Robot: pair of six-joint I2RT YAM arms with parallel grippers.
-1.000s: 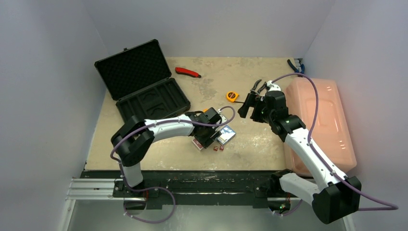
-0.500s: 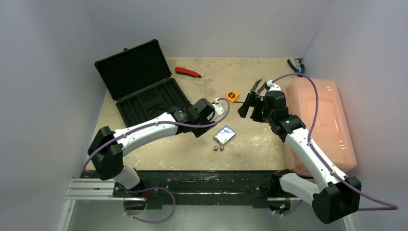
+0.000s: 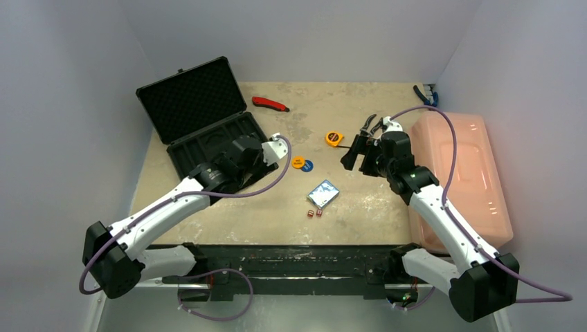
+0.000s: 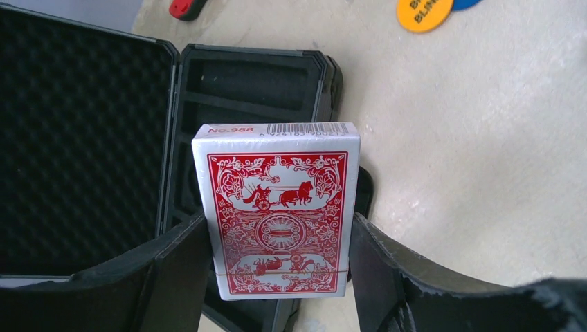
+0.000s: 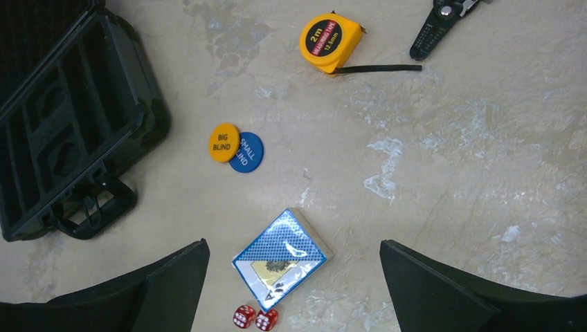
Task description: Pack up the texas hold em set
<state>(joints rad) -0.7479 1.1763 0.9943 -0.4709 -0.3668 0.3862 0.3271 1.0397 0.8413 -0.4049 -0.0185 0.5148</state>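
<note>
Soft, even overhead light fills every view, leaving only faint shadows on the worktop [image 3: 360, 207]. The pink bin [image 3: 484, 166] looks well exposed, and the wrap of the blue card deck [image 5: 280, 257] shows glare.

Red deck [image 4: 277, 228]: "No.988"; orange disc [image 5: 223, 142]: "BIG BLIND"; tape measure [image 5: 331, 41]: "2m".

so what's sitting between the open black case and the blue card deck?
The orange BIG BLIND disc overlapping the blue SMALL BLIND disc, between case and blue card deck. Clearest in the right wrist view.
</note>
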